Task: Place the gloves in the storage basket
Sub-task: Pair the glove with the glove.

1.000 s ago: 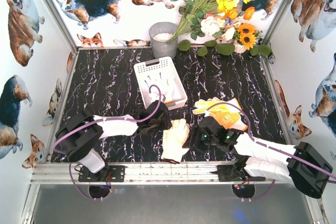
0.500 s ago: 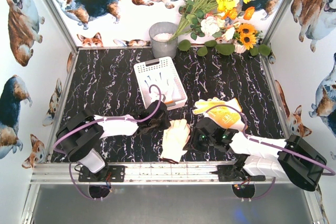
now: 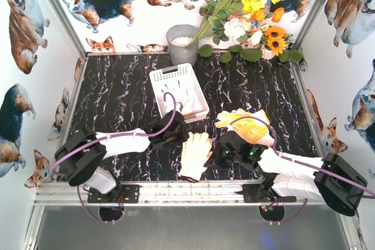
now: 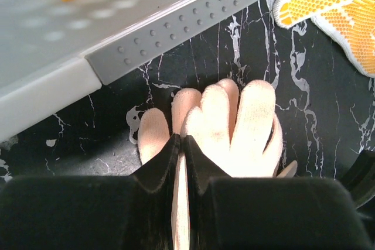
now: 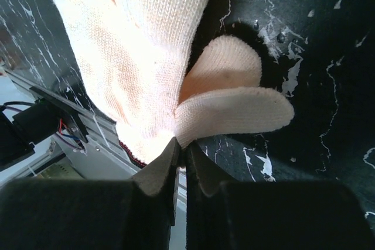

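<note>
Storage basket [image 3: 170,73] on the counter [image 3: 117,98], in front of a grey pot [image 3: 183,48], holds a white glove [image 3: 176,95] and an orange-trimmed piece [image 3: 188,112] at its near end. A cream glove [image 3: 196,155] lies outside it near the counter's front edge. The left claw [image 4: 181,140] is pinched shut on its fingertips and the right claw [image 5: 181,144] closed on its thumb side, with yellow gloves [image 3: 249,126] just to the right.
</note>
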Controlling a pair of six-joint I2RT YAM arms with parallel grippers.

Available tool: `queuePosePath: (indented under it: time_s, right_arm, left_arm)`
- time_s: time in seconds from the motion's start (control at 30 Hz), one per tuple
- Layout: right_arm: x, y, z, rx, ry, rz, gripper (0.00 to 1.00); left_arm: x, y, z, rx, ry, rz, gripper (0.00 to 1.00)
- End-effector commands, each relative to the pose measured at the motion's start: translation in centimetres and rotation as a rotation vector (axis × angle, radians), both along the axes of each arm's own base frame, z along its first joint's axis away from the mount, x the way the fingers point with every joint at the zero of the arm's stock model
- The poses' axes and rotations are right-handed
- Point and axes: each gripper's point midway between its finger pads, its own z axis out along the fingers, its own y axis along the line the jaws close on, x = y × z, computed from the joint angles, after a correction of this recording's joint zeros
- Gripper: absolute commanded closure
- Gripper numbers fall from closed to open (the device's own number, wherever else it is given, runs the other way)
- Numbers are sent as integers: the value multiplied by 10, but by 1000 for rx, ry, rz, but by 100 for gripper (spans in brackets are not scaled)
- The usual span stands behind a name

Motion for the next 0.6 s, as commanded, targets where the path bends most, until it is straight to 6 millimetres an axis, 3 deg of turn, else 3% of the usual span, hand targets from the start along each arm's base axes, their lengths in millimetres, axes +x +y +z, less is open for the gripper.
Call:
queuePosePath:
  time_s: [0.0, 0.57]
  right_arm:
    - [7, 12, 20, 48, -48, 10, 100]
    - [9, 25, 27, 57, -55, 47, 100]
  left_arm:
    - [6, 8, 10, 20, -33, 20, 100]
    - [11, 20, 8, 57, -36, 43, 100]
